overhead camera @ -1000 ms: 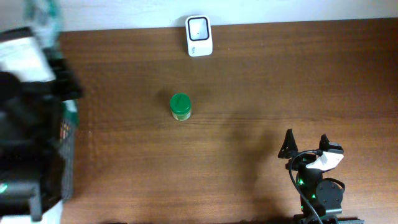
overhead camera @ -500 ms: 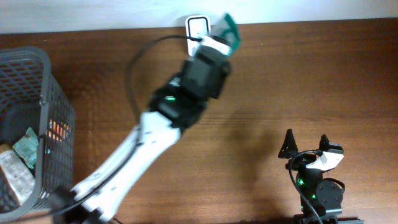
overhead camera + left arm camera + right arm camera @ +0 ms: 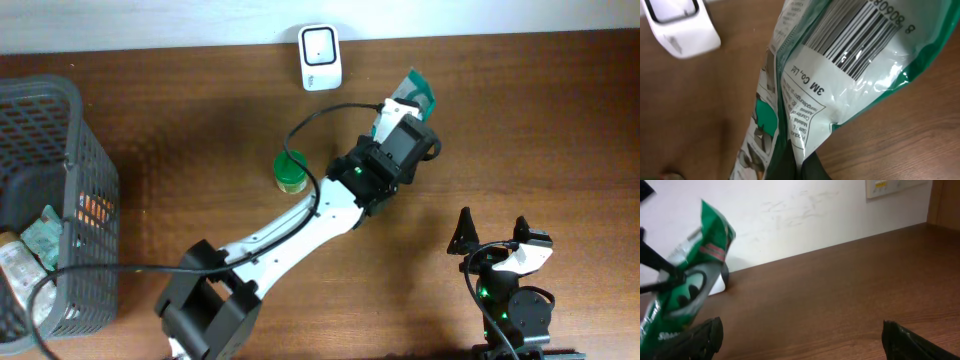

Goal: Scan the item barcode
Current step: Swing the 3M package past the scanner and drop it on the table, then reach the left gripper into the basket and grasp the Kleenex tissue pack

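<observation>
My left gripper (image 3: 398, 112) is shut on the lower edge of a green and white packet (image 3: 414, 92), holding it above the table to the right of the white scanner (image 3: 320, 57). In the left wrist view the packet (image 3: 805, 95) fills the frame, its barcode (image 3: 860, 35) faces the camera, and the scanner (image 3: 680, 25) sits at the top left. The left gripper (image 3: 802, 170) pinches the packet between its dark fingers. My right gripper (image 3: 492, 234) rests open near the front right with nothing between its fingers (image 3: 705, 337). The right wrist view shows the packet (image 3: 695, 280) at far left.
A green-lidded jar (image 3: 290, 172) stands mid-table, beside the left arm's forearm. A dark mesh basket (image 3: 40, 92) holding more items sits at the left edge. A pale wall runs behind the table's far edge.
The left arm swung from over the basket across the table with the packet, passed close to the scanner, and now holds it further right. The right arm has not moved.
</observation>
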`<state>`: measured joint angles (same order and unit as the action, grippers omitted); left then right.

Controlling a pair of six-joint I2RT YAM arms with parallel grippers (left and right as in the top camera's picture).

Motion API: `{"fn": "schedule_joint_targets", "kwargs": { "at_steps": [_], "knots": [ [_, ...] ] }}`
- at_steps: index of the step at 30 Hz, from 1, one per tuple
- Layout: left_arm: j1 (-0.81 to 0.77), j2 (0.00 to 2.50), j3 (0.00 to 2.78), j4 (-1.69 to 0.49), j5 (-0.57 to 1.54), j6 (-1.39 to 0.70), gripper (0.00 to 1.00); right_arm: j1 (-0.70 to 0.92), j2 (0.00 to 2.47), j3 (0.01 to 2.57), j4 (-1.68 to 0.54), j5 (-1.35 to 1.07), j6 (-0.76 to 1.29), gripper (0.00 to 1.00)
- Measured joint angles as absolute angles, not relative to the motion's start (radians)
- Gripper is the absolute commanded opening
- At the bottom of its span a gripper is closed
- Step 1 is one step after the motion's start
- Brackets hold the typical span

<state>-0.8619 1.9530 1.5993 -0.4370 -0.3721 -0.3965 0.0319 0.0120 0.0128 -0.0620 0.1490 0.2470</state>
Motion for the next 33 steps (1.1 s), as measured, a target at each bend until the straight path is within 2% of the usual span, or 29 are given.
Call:
{"fn": "schedule_joint_targets", "kwargs": {
  "at_steps": [6,7,9,11,12,21,25,30,33],
  "knots": [
    [-0.863,2.053,1.599,-0.445,-0.375,-0.389,0.01,0.032,0.012,0.013,-0.062,0.149,0.247,0.98],
    [-0.865,2.064,1.599,-0.447,-0.375,-0.377,0.13,0.032,0.012,0.013,-0.062,0.149,0.247,0.98],
    [-0.87,2.071,1.599,-0.446,-0.375,-0.36,0.43,0.032,0.012,0.013,-0.062,0.149,0.247,0.98],
    [-0.877,2.071,1.599,-0.444,-0.375,-0.34,0.94,0.032,0.012,0.013,-0.062,0.149,0.247,0.98],
    [-0.881,2.071,1.599,-0.442,-0.374,-0.336,0.99,0.032,0.012,0.013,-0.062,0.149,0.247,0.98],
    [-0.898,2.057,1.646,-0.468,-0.308,-0.273,0.99,0.032,0.012,0.013,-0.062,0.149,0.246,0.98],
    [-0.862,1.935,1.732,-0.532,-0.306,-0.185,0.99,0.032,0.012,0.013,-0.062,0.149,0.247,0.98],
    [-0.718,1.687,1.816,-0.596,-0.351,-0.149,0.99,0.032,0.012,0.013,-0.062,0.149,0.247,0.98],
    [-0.488,1.496,1.845,-0.704,-0.382,-0.162,0.95,0.032,0.012,0.013,-0.062,0.149,0.247,0.98]
  ]
}}
